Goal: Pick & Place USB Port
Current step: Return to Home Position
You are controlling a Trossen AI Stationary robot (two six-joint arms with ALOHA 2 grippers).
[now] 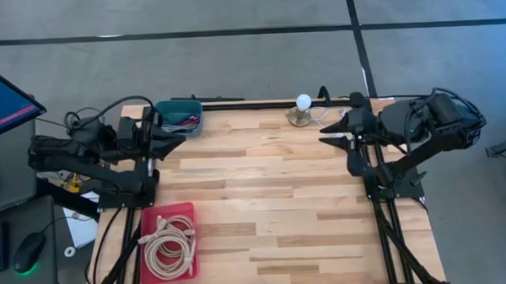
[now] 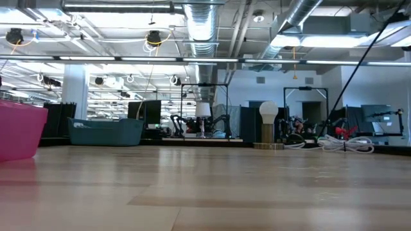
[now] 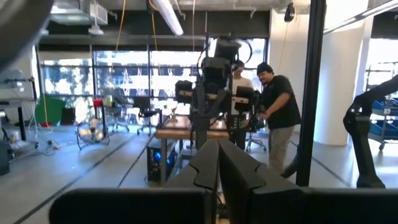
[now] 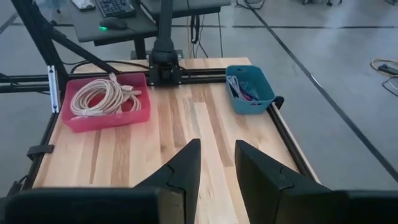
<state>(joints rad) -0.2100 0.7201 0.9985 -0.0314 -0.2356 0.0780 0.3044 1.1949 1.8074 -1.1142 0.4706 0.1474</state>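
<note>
i see a light wooden plank table [image 1: 272,200] set in a black metal frame, and most of its top is bare. at the left side, in the corner nearest to the low camera, stands a red plastic bin [image 1: 167,211]. in the far left corner stands a teal-blue plastic bin [image 2: 106,133]. along the far edge, a little right of the middle, a white round bulb lamp on a wooden base [image 1: 302,109] stands upright. a thin white cable [image 2: 347,147] lies loose just beside it.

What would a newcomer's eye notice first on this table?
In the high view, the red bin at the lower left corner of the table, holding coiled beige cable. Then the blue bin at the upper left and the white bulb at the top edge. Left gripper and right gripper wait at its sides.
</note>
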